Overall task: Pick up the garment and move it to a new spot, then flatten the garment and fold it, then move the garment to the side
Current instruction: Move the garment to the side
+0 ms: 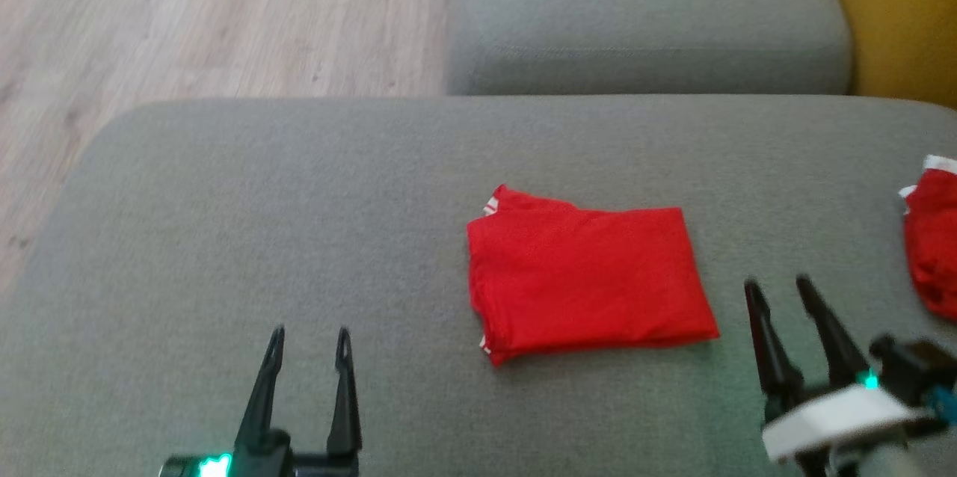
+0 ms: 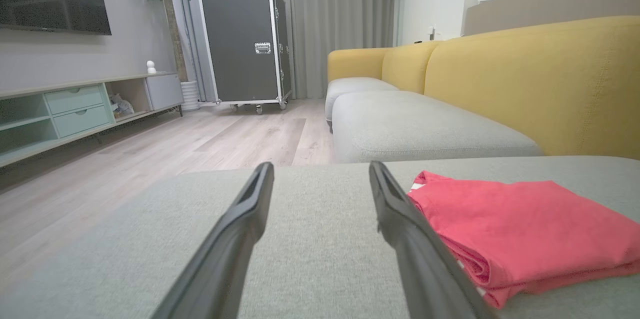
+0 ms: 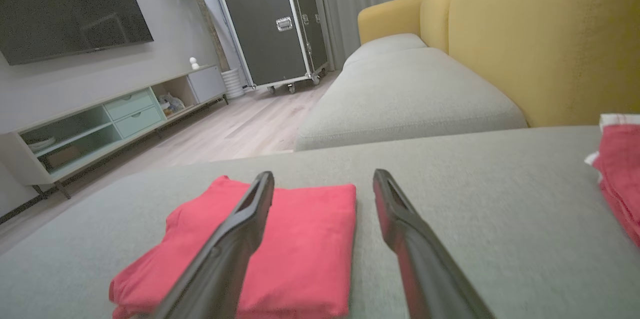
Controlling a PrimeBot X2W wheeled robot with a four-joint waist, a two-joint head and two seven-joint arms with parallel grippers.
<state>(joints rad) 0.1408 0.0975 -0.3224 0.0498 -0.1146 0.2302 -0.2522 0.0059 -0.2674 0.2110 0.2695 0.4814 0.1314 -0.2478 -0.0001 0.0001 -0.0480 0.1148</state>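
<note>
A red garment [image 1: 587, 279] with white trim lies folded into a neat rectangle near the middle of the grey cushion [image 1: 262, 223]. It also appears to the right in the left wrist view [image 2: 515, 224] and low left in the right wrist view [image 3: 295, 249]. My left gripper [image 1: 310, 339] is open and empty, well left of the garment at the front. Just right of the garment's near corner, my right gripper [image 1: 777, 288] hovers open and empty, tilted leftward.
A second red cloth with white trim [image 1: 934, 238] lies crumpled at the cushion's right edge. A further grey cushion [image 1: 643, 13] sits beyond, with the yellow backrest [image 1: 897, 13] on the right. Wooden floor [image 1: 187, 13] lies off the cushion's left and far edges.
</note>
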